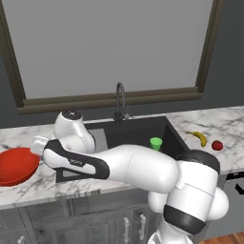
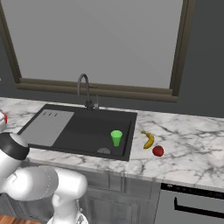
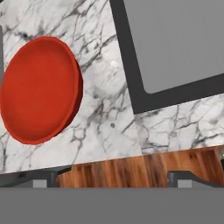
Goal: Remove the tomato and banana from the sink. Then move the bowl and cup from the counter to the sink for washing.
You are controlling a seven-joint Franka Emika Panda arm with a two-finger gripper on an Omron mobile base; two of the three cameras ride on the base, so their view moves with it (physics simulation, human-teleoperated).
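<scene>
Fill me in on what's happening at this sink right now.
The robot arm is reaching left toward the red bowl on the counter, its gripper open and empty. The green cup already stands in the sink. The banana and tomato lie on the counter right of the sink. The bowl is the last item to move.
</scene>
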